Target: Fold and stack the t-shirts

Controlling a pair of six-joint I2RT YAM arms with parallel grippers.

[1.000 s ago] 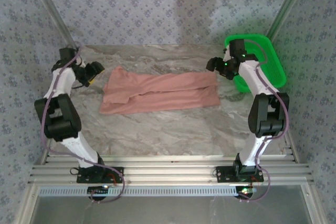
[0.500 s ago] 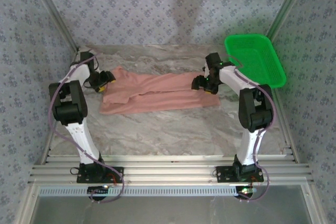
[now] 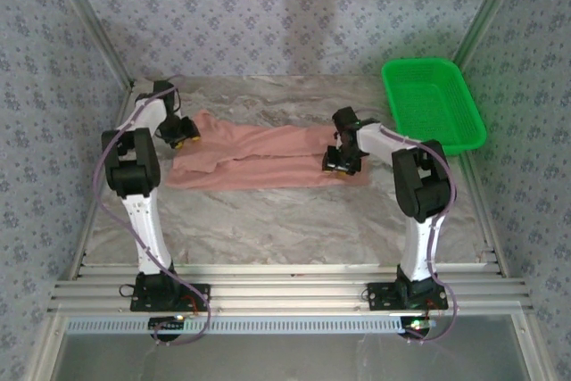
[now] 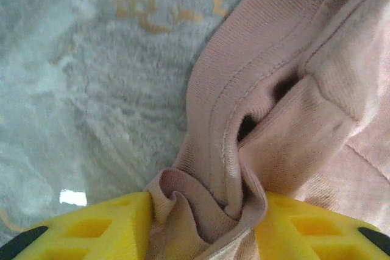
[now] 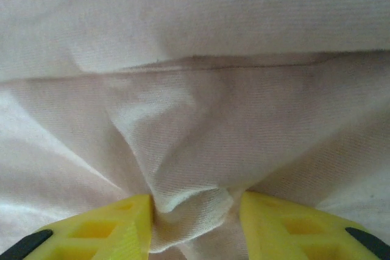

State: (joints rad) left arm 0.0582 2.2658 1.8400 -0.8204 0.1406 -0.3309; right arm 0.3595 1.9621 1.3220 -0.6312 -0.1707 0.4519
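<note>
Spread pink t-shirt (image 3: 268,156), left hand (image 3: 185,138), right hand (image 3: 337,165) at its ends
</note>
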